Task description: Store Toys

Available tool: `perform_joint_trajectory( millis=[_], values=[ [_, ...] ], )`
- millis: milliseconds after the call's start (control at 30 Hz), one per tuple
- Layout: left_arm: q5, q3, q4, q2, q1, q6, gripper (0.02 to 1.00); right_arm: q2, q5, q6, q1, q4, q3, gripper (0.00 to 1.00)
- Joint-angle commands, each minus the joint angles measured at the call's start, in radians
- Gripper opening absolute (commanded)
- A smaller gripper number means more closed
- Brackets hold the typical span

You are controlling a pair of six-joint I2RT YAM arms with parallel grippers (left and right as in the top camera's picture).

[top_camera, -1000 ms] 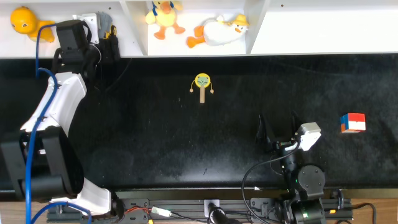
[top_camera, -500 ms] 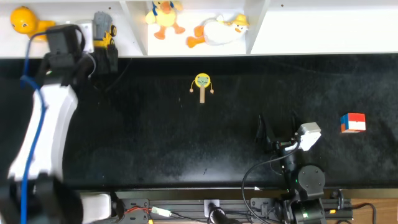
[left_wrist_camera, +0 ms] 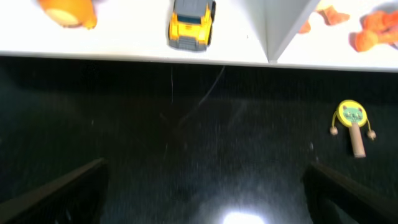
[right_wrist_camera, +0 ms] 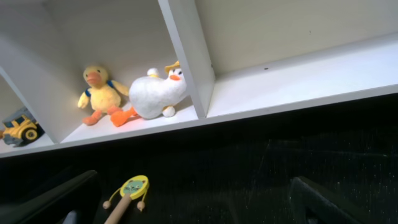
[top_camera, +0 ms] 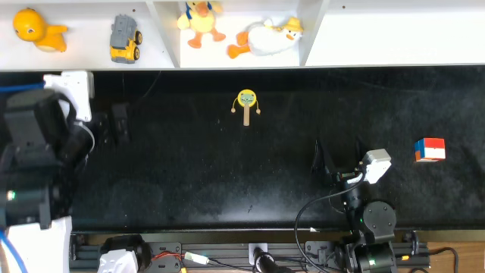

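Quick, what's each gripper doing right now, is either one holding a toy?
Left gripper: open, holding nothing.
Right gripper: open, holding nothing.

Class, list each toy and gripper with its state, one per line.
toy truck: stored, left compartment
rubber duck: stored, left compartment
plush duck: stored, middle compartment
plush goose: stored, middle compartment
rattle: on table, unstored
cube: on table, unstored
left gripper: open, empty
right gripper: open, empty

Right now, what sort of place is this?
Probably a robot lab bench staged as a playroom: a black worktop, a white cubby shelf holding a toy truck and plush duck, and loose cabling.
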Motion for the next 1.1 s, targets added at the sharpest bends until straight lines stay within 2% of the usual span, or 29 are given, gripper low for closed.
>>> perform_joint_trajectory(
  millis=[33,200,400,533,700,933,1100],
  values=[
    [0.005,0.012,-0.028,-0.031,0.004,-0.007,0.998,-0.007,0.008,0.008,0.004,0.005,-0.013,0.996],
    [0.006,0.012,-0.033,-0.016,0.004,-0.007,0.998,-0.007,0.008,0.008,0.004,0.005,-0.013,0.996],
    [0.006,0.01,-0.171,0.004,-0.006,-0.007,0.998,-0.007,0.008,0.008,0.004,0.005,-0.013,0.996],
    [0.023,0.0,-0.159,-0.047,-0.011,-0.008,0.998,-0.007,0.008,0.008,0.004,0.005,-0.013,0.996],
    [0.004,-0.1,-0.025,-0.213,-0.011,-0.008,0.998,-0.007,0.008,0.008,0.004,0.005,-0.013,0.993],
    [-0.002,-0.474,0.273,-0.515,-0.011,-0.009,0.998,-0.007,0.008,0.008,0.004,0.005,-0.013,0.998],
    [-0.003,-0.755,0.492,-0.7,-0.011,-0.107,0.998,-0.007,0.008,0.008,0.004,0.005,-0.013,0.996]
  ],
)
